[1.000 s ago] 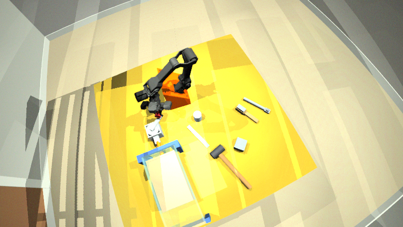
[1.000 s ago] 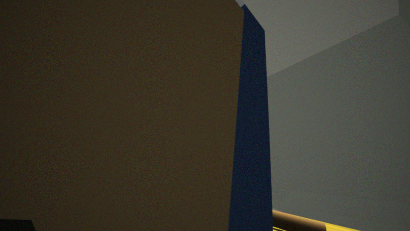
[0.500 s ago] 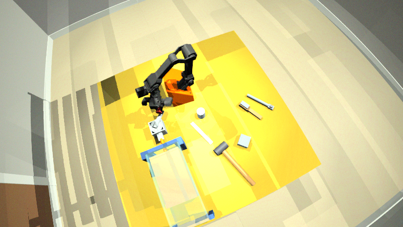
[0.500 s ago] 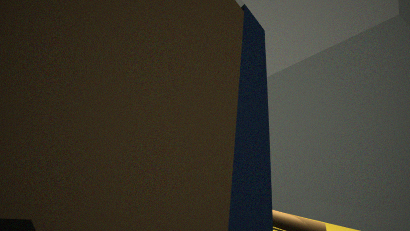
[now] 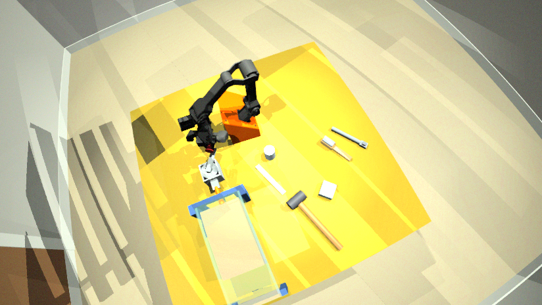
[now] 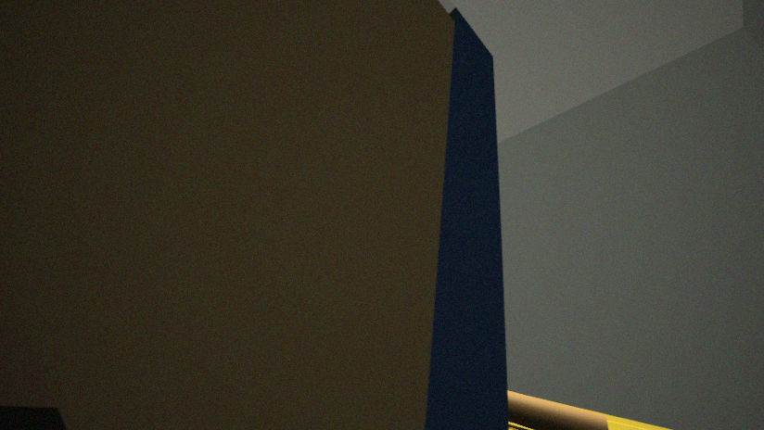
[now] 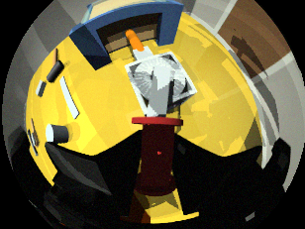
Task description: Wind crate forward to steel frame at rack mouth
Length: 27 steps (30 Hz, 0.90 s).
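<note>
The grey winch (image 5: pixel 210 172) (image 7: pixel 159 80) stands on the yellow bench in front of the blue steel frame (image 5: pixel 195 208) (image 7: pixel 99 37). A crank handle with a dark red grip (image 5: pixel 209 148) (image 7: pixel 156 153) is seated in the top of the winch. My gripper (image 5: pixel 208 145) (image 7: pixel 156 162) is shut on that red grip, just behind the winch. An orange strap (image 5: pixel 216 186) (image 7: pixel 135 39) runs from the winch through the frame to the tan crate (image 5: pixel 231 242) (image 6: pixel 213 213), which lies flat under the clear panels. The crate's front is close behind the frame; I cannot tell if they touch.
To the right of the winch lie a white strip (image 5: pixel 270 179), a grey cylinder (image 5: pixel 269 152), a hammer (image 5: pixel 312 219), a white block (image 5: pixel 327 189), a small brush (image 5: pixel 335 147) and a grey bar (image 5: pixel 348 137). The arm's orange base (image 5: pixel 241 127) is behind. Grey walls ring the bench.
</note>
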### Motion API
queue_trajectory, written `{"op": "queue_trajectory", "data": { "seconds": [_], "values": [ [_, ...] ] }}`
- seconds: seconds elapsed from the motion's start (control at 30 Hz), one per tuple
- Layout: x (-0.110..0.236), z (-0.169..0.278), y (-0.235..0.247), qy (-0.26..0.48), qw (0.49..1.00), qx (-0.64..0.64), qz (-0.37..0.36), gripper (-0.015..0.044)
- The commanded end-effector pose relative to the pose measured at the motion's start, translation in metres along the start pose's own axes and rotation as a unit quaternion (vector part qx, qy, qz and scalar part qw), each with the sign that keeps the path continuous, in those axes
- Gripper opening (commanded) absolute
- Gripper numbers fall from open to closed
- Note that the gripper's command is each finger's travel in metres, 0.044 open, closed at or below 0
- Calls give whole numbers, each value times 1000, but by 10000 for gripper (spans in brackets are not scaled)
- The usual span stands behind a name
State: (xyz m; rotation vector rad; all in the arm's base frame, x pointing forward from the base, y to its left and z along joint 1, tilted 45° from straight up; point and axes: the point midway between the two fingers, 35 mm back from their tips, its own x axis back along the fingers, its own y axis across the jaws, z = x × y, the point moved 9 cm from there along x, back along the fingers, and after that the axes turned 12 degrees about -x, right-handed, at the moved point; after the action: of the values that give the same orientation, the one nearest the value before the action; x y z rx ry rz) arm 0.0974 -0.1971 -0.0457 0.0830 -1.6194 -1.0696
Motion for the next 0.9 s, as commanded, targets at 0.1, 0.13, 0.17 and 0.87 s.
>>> {"op": "queue_trajectory", "data": {
  "seconds": [0.1, 0.13, 0.17, 0.87],
  "values": [
    [-2, -5, -14, 6, 1000, 7, 14, 0],
    [-2, -5, -16, 6, 1000, 7, 14, 0],
    [-2, -5, -16, 6, 1000, 7, 14, 0],
    [-4, -16, -38, 5, 1000, 7, 15, 0]
  ]
}}
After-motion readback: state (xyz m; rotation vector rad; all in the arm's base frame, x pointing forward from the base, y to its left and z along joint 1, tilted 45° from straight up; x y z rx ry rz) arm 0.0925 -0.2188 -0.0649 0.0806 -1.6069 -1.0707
